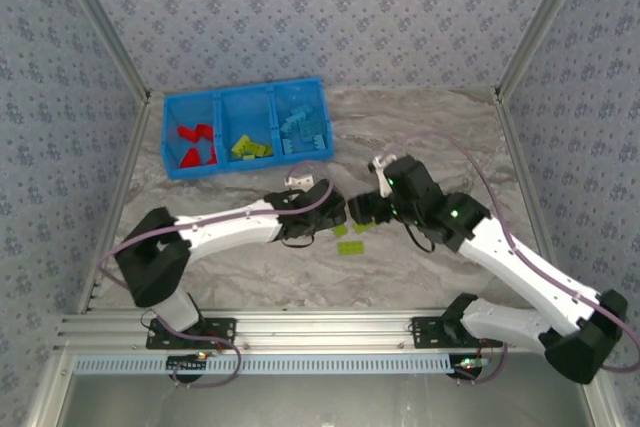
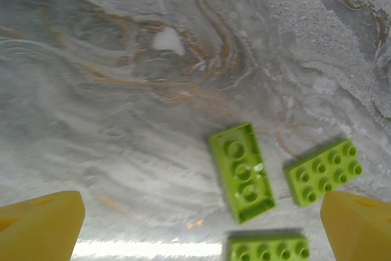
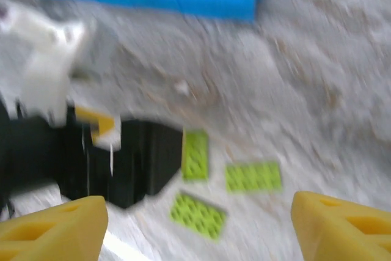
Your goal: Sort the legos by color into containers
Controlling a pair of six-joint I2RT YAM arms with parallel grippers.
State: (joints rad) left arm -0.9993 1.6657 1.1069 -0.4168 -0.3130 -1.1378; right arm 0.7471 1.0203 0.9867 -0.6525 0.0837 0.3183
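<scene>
Three lime legos lie on the marble table between my two grippers: one (image 1: 350,246) nearest the front, one (image 1: 340,231) by the left gripper (image 1: 338,215), one (image 1: 362,226) under the right gripper (image 1: 362,213). In the left wrist view, one lego (image 2: 242,172) lies upside down, with two (image 2: 322,171) (image 2: 267,249) studs up beside it. The left gripper (image 2: 201,230) is open and holds nothing. The right gripper (image 3: 195,230) is open too, above the same legos (image 3: 195,154) (image 3: 253,176) (image 3: 198,214). The containers are one blue bin (image 1: 245,112).
The bin's left compartment holds red legos (image 1: 197,145), the middle lime ones (image 1: 250,148), the right light blue ones (image 1: 303,127). The left gripper's black body (image 3: 122,163) sits close beside the lime legos. Patterned walls enclose the table on three sides.
</scene>
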